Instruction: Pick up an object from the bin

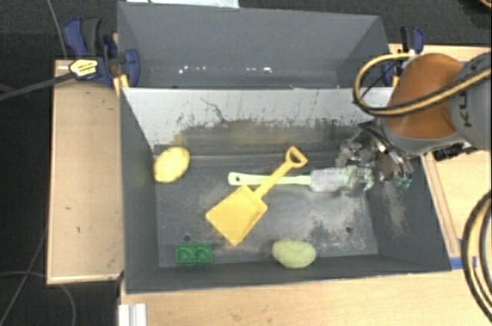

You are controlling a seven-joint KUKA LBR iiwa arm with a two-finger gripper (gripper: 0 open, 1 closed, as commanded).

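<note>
the gripper (360,169) sits low near the right wall of the bin (254,40), at the bristle end of a pale green brush (280,179) that crosses the yellow shovel (238,215), likely since that end lies nearest the arm, though clenched or released i cannot tell.

Yellow shovel (244,205), pale green brush (277,179), yellow ball (171,164), dark green brick (194,254), grey bin (246,48)

Shovel (240,213), brush (300,180), brick (194,254), ball (171,164), lump (294,254), one each
</note>
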